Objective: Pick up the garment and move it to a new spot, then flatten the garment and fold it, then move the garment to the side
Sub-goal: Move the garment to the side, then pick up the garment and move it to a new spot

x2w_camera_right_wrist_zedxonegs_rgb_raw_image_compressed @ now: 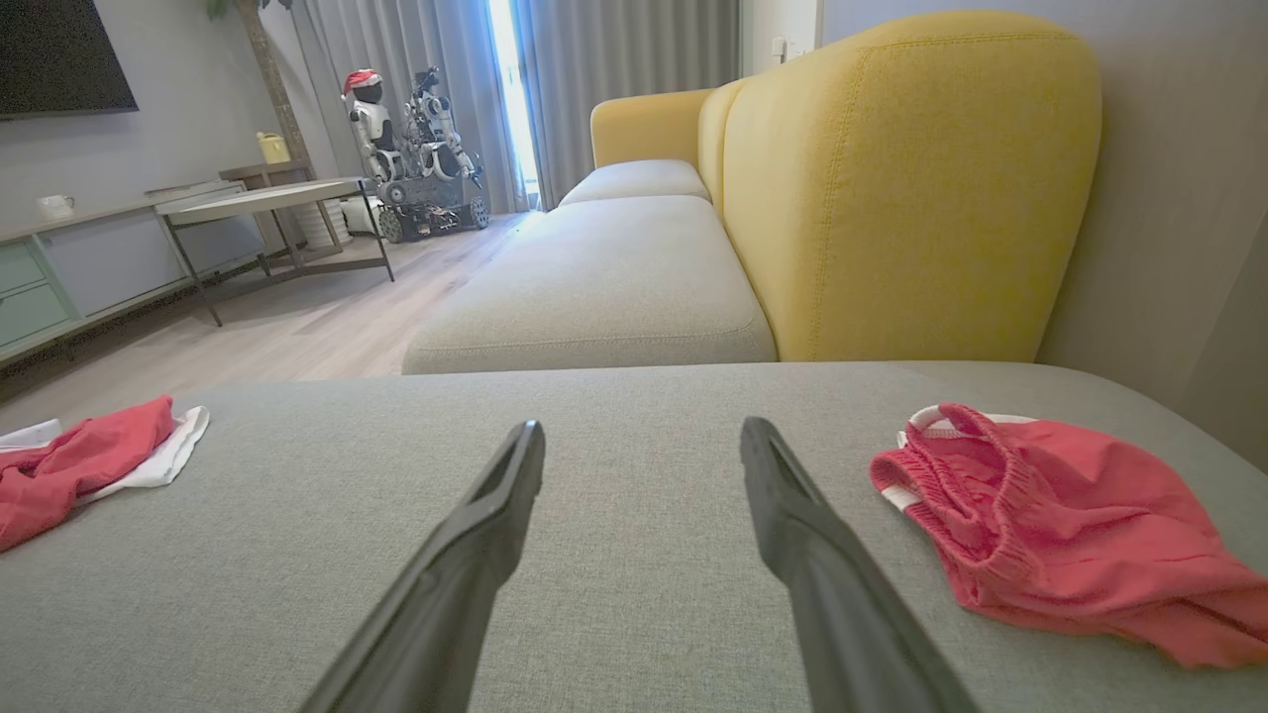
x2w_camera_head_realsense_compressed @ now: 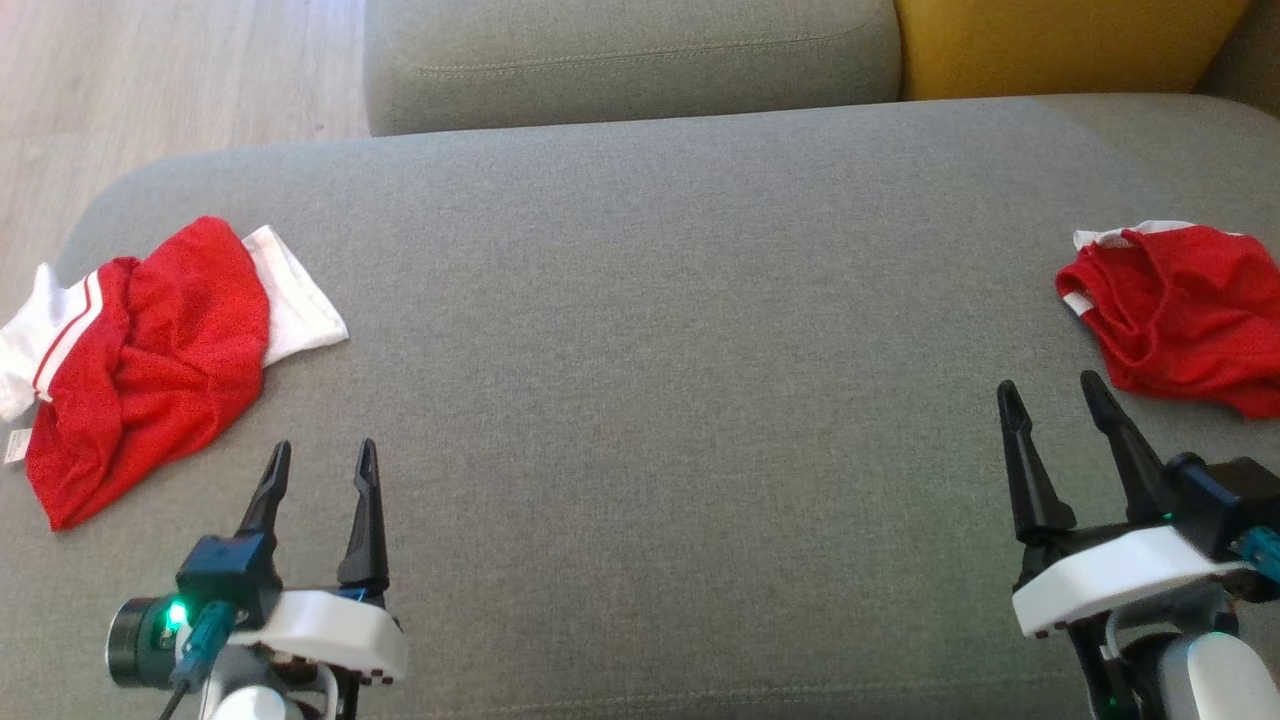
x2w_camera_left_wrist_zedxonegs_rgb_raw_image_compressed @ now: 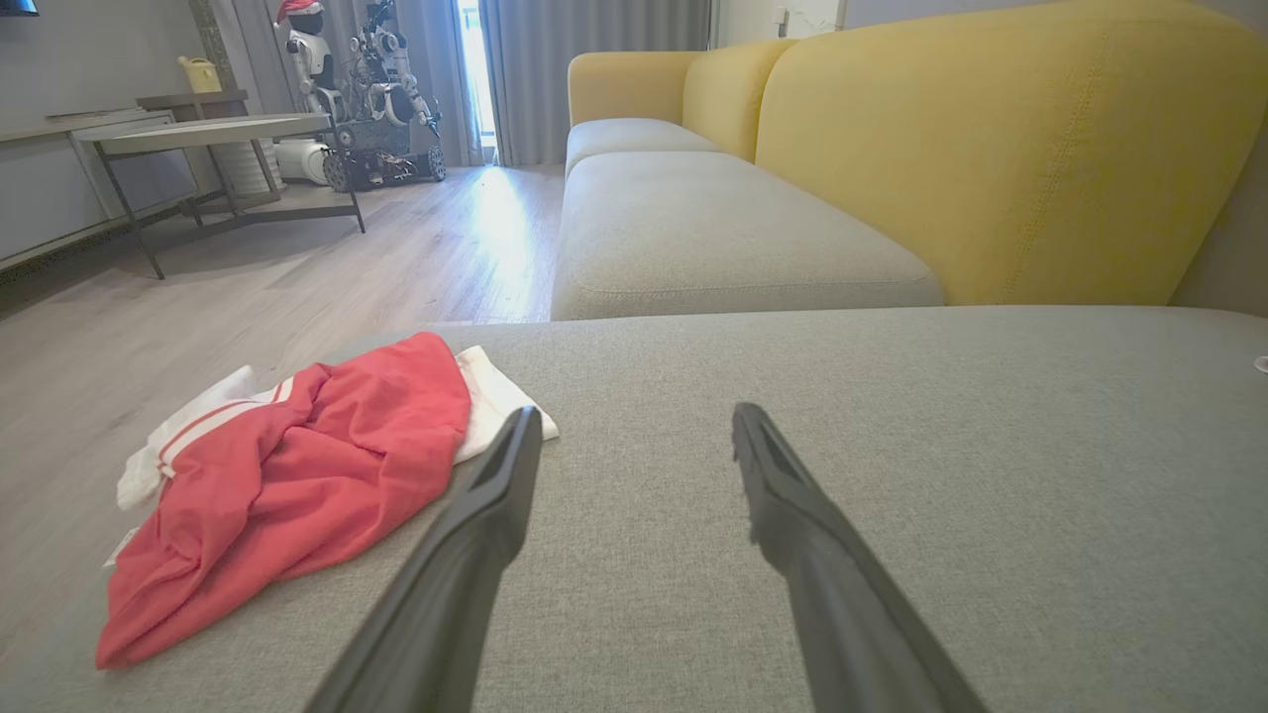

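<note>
Starting at my far left, a red-and-white garment [x2w_camera_head_realsense_compressed: 150, 360] lies crumpled at the left end of the grey seat cushion [x2w_camera_head_realsense_compressed: 650, 300], close to its rounded edge, with the pale wood floor [x2w_camera_head_realsense_compressed: 150, 70] beyond. A white part pokes out on its far side, and a small white tag [x2w_camera_head_realsense_compressed: 15, 447] sticks out at its near left (too small to read). My left gripper [x2w_camera_head_realsense_compressed: 325, 445] hovers just beside this heap, to its right and nearer to me. Its two dark fingers are spread wide with nothing between them, clear of the cloth. The cushion's grey fabric runs on between my two arms. Further right, my right gripper [x2w_camera_head_realsense_compressed: 1047, 382] also stands spread apart and holds nothing, its fingers pointing up beside a second, red garment [x2w_camera_head_realsense_compressed: 1180, 310] bunched near the cushion's right end. That one looks like shorts with a gathered waistband and white trim, though the folds make it hard to be sure. Fingertip and cloth are near but apart. Behind rises a yellow backrest [x2w_camera_head_realsense_compressed: 1060, 45].
</note>
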Robot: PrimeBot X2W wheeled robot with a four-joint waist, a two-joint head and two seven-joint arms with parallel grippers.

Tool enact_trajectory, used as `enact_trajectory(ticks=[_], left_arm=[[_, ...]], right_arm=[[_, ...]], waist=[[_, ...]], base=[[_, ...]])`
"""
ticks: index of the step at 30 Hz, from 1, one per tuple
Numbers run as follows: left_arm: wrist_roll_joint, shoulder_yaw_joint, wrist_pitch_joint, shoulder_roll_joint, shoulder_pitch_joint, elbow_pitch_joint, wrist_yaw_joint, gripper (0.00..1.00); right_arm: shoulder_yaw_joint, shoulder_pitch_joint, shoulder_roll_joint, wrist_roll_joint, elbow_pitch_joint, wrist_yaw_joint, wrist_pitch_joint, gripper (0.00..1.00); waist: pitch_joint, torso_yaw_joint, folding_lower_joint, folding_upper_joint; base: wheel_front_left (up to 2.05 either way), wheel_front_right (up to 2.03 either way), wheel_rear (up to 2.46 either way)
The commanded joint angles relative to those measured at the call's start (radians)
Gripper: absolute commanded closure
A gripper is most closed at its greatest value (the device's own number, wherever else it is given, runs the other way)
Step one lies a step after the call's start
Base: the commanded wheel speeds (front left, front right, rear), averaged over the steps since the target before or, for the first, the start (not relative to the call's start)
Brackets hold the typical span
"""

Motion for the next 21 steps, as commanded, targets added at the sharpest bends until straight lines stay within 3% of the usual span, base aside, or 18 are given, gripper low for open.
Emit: enact_trajectory(ticks=[1,21], left_arm=[[-0.006,0.032,-0.011,0.023,-0.04,-0.028,-0.002,0.0],[-0.007,0.019,-0.011,0.03,-0.058,-0.024,0.001,0.0]], right_arm=[[0.016,-0.016,-0.007,-0.01,-0.04,0.003,0.003,0.0],[0.012,-0.032,-0.014,-0.012,-0.046,0.003,0.01,0.0]], waist=[[-0.001,-0.001,0.0001,0.0],[0.014,-0.002,0.0001,0.0]], base=[[0.0,0.0,0.0],[0.0,0.0,0.0]])
